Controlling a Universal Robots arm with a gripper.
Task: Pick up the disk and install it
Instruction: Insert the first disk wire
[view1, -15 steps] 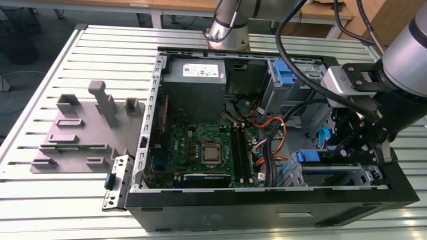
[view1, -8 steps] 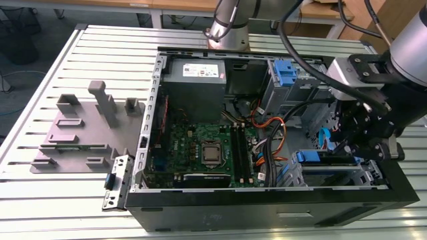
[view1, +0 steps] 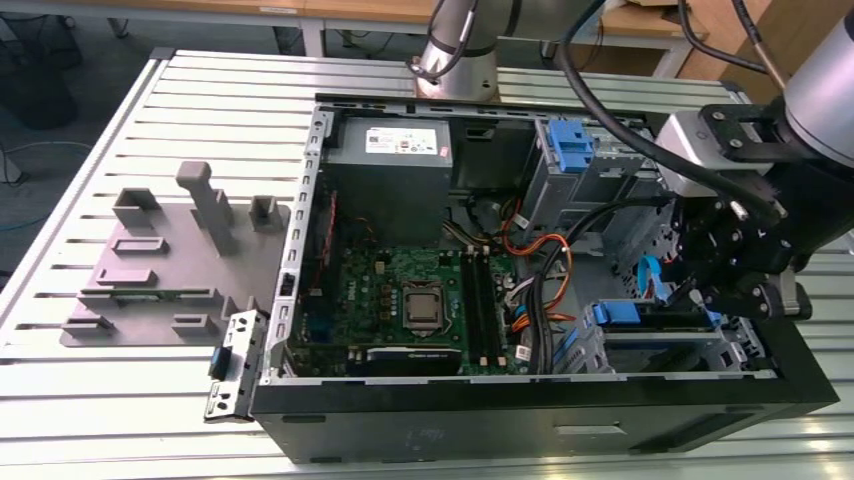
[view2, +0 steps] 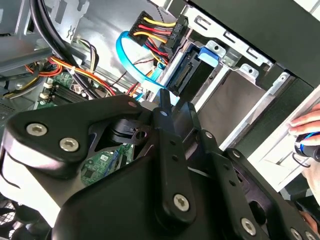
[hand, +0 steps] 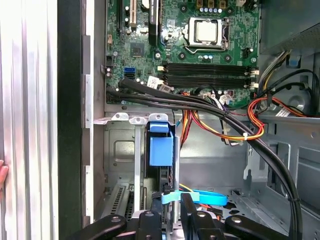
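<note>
The disk (view1: 661, 322) lies in the drive bay at the exterior view's right of the open computer case (view1: 534, 420), its blue carrier tab (view1: 619, 312) facing the motherboard. In the first wrist view the disk (hand: 161, 150) stands edge-on between the bay rails. My gripper (view1: 701, 295) hangs right over its end. In both wrist views the black fingers sit close together with only a narrow gap, gripper (hand: 171, 220) (view2: 175, 112), at the connector end of the disk (view2: 187, 75). A blue data cable (hand: 205, 198) curls past the fingertips.
A grey power-supply box (view1: 390, 140) and an upright blue latch (view1: 570, 148) stand at the case's back. Cable bundles (hand: 225, 120) cross above the bay. A grey fixture plate (view1: 160, 270) lies on the slatted table. A person's hand (view2: 306, 125) rests outside the case wall.
</note>
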